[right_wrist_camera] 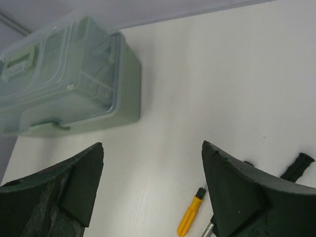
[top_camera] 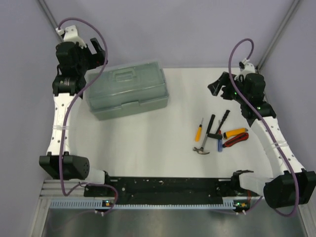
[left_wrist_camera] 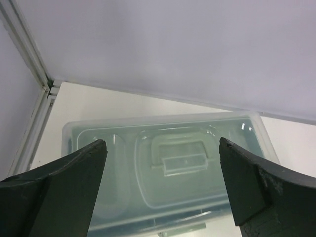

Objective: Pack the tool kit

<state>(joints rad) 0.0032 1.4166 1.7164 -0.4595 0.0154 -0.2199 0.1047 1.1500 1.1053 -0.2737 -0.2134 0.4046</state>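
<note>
We set the left end effector (left_wrist_camera: 162, 158), released, by the closed toolbox (top_camera: 127, 90), likely to open it; the right end effector (right_wrist_camera: 153, 165), released, hangs near the loose tools (top_camera: 217, 132) on the table (top_camera: 153, 148).

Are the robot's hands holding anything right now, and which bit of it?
Nothing is held. The left jaws stand open near the closed toolbox, the right jaws open above the table; the yellow screwdriver lies loose there.
</note>
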